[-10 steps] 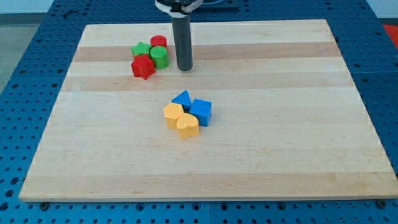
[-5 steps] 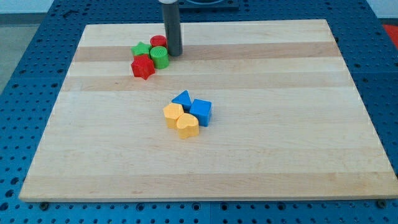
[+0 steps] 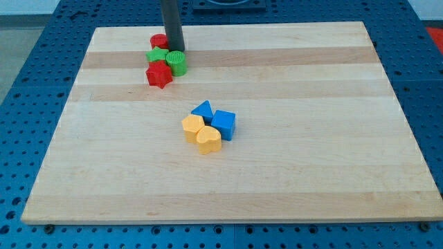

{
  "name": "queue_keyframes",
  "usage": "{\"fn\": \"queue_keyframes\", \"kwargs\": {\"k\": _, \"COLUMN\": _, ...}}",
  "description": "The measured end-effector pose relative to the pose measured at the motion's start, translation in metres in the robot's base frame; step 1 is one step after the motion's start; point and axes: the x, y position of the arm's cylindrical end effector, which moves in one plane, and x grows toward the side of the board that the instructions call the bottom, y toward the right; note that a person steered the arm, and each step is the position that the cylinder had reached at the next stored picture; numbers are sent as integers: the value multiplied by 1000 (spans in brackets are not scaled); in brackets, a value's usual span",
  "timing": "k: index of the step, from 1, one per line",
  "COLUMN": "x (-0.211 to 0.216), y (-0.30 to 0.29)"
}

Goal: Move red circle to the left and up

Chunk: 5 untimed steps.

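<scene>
The red circle (image 3: pixel 159 41) lies near the board's top left, partly hidden behind my rod. My tip (image 3: pixel 173 50) stands right against its right side, just above the green circle (image 3: pixel 177 63). A green star-like block (image 3: pixel 157 55) sits directly below the red circle. A red star-like block (image 3: pixel 158 74) lies below that, touching the green blocks.
A second cluster sits mid-board: a blue triangle (image 3: pixel 203 109), a blue cube (image 3: pixel 224 124), a yellow hexagon (image 3: pixel 192 126) and a yellow heart (image 3: pixel 209 140). The wooden board (image 3: pixel 311 166) rests on a blue perforated table.
My tip has moved left and up, from right of the green circle to the red circle's right side. The red circle has slid left and up.
</scene>
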Motion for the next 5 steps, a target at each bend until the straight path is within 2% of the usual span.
{"fn": "queue_keyframes", "kwargs": {"k": 2, "x": -19, "y": -41}}
{"fn": "queue_keyframes", "kwargs": {"k": 5, "x": -3, "y": -41}}
